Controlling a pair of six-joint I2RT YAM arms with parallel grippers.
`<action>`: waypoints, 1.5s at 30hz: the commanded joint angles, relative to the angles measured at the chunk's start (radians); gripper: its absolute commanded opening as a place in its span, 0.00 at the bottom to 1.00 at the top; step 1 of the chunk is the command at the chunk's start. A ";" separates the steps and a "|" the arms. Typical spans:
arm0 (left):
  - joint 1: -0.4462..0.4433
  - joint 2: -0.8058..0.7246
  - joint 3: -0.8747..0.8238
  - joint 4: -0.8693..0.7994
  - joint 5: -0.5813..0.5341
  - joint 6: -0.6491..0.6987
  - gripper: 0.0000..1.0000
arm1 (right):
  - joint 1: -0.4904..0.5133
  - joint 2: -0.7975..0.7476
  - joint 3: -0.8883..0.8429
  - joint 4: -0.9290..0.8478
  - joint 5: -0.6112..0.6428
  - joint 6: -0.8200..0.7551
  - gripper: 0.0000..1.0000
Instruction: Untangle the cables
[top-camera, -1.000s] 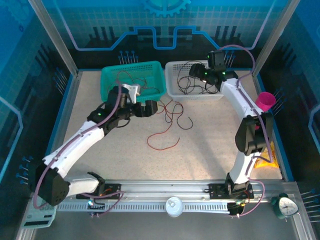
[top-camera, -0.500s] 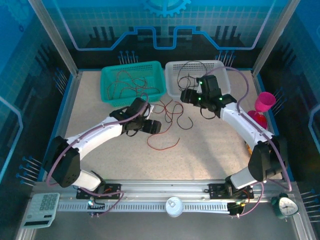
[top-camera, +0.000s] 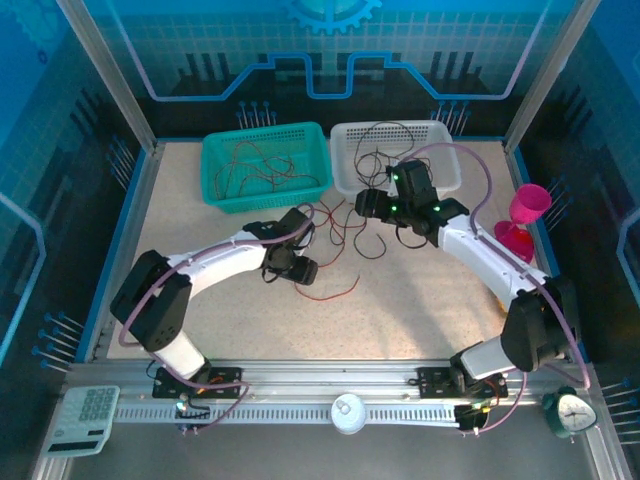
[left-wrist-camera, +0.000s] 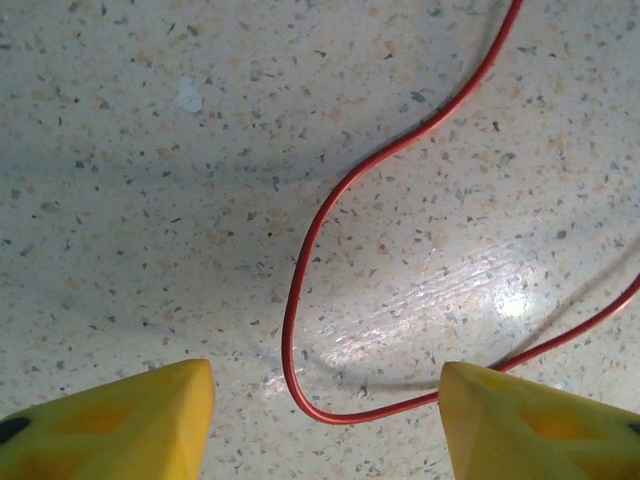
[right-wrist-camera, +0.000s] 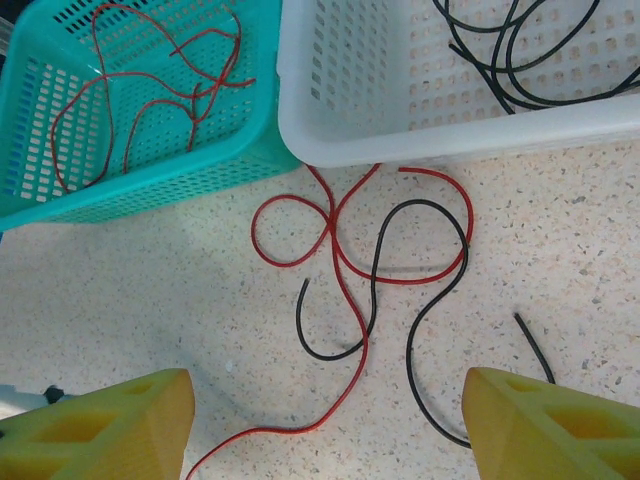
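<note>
While the left gripper hangs spread wide over a red cable loop on the table, the right gripper, fingers apart too, overlooks tangled cables, baskets at twelve o'clock.

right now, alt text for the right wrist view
Red and black cables cross in a tangle on the table, beside a teal basket holding red cables and a white basket holding black ones. The right gripper hangs open above them.

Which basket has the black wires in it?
The white basket, right of the teal basket. It holds black wires; the teal one holds red wires.
</note>
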 joint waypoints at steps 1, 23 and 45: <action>-0.006 0.028 -0.001 0.000 0.000 0.002 0.55 | 0.007 -0.034 0.007 0.012 0.017 -0.001 0.72; -0.003 0.087 -0.049 0.064 -0.020 0.006 0.17 | 0.006 -0.071 0.032 -0.001 0.025 -0.014 0.72; 0.013 -0.282 0.418 -0.111 0.000 0.158 0.00 | 0.036 -0.107 0.011 0.002 0.039 -0.017 0.72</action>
